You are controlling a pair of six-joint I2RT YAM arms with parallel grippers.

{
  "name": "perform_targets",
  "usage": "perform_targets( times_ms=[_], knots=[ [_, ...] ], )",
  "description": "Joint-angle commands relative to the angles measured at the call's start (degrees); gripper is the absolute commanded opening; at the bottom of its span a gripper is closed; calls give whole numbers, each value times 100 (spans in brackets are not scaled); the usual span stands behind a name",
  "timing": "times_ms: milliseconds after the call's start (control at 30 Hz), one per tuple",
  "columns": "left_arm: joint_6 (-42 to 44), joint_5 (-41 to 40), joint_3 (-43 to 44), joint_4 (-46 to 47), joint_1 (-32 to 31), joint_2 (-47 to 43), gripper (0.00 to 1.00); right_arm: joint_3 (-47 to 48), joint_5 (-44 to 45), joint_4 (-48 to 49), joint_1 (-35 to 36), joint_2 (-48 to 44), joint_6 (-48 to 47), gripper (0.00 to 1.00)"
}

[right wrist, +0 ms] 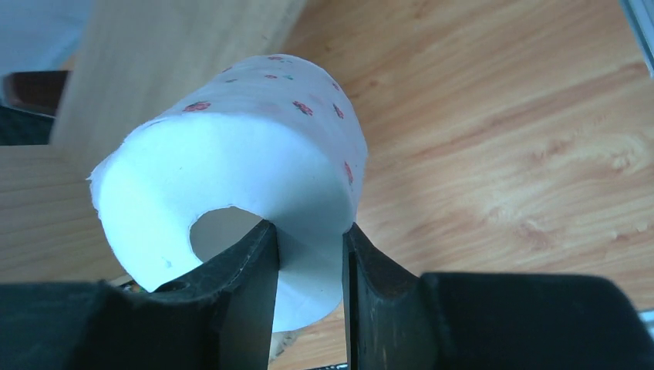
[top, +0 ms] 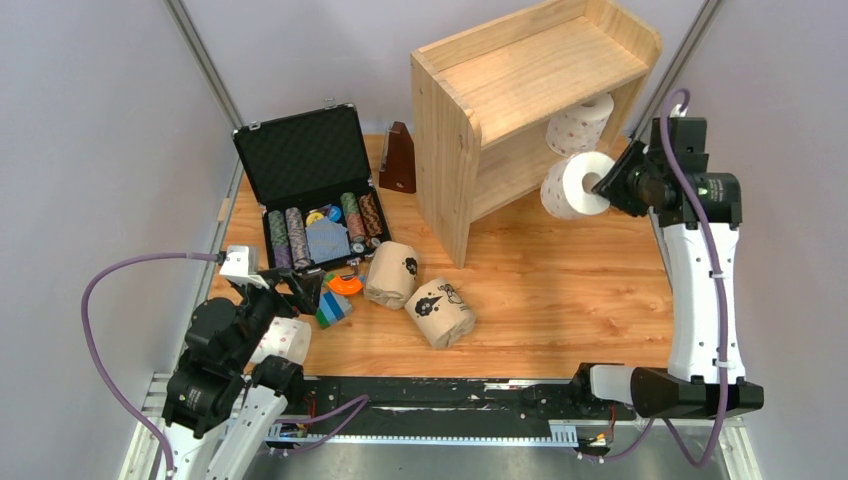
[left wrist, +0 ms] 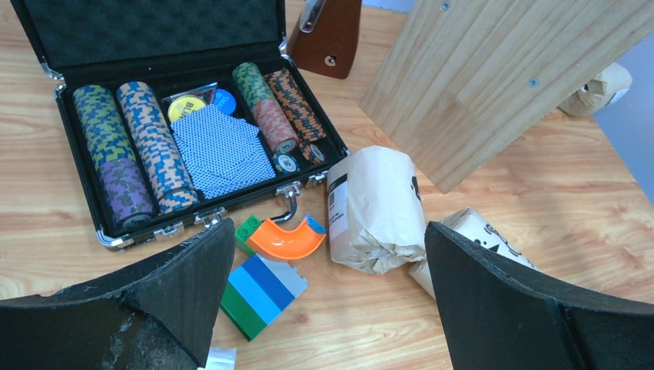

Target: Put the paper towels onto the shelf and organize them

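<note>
Paper towels [top: 391,275] look light and squashy; the right gripper [right wrist: 307,235] pinches a white roll [top: 573,185] by its core wall, just outside the shelf [top: 445,130], while the left gripper [left wrist: 328,231] gapes wide, empty.

Upright pine shelf [top: 445,150] with one dotted white roll [top: 580,122] on its lower tier, a second white roll [top: 570,186] gripped at its open front, and two tan printed rolls [top: 392,275] lying well to its left.
</note>
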Motion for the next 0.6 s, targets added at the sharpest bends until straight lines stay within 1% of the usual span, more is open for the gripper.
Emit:
perform_targets(
  times_ms=[0,100,200,433,567],
  knots=[
    [58,-3,-7,202,-15,54,100,1159,-315,-281,-2,345,-32,14],
    [56,-21,-6,193,-15,51,100,1779,-430,-380,-9,703,-36,15],
    [56,-27,1,189,-15,60,100,2131,-566,-396,-3,1055,23,15],
    [47,-81,10,169,-15,67,100,2407,-696,-141,42,1597,225,15],
    [39,-99,10,155,-11,73,100,2436,-836,8,76,1832,326,18]
  ],
)
